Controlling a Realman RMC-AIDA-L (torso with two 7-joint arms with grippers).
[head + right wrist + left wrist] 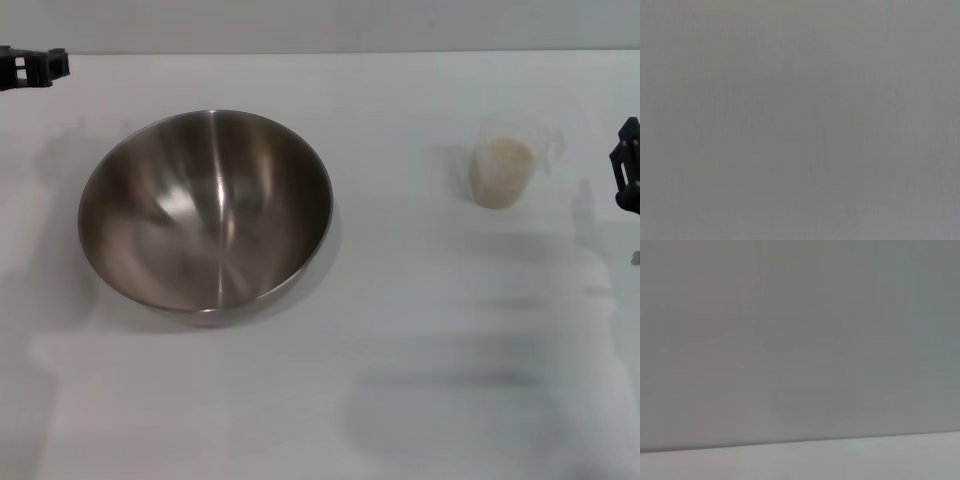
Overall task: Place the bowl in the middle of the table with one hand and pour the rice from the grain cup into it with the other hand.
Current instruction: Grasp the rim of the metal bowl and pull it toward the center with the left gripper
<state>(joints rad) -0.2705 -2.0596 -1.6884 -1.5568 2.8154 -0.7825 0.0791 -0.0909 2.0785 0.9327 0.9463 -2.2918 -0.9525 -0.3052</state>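
Surface: your white table, plain, running back to a grey wall.

Item 1: the bowl, large stainless steel, upright on the left half of the table, nothing inside it.

Item 2: the grain cup, clear plastic, upright on the right half, well apart from the bowl, with the rice inside.

Item 3: your left gripper, far left edge, clear of the bowl; finger state cannot be told.

Item 4: your right gripper, right edge, near the cup but apart; state likewise unclear.

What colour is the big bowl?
Shiny silver, like brushed steel; the bowl shows best in the head view.
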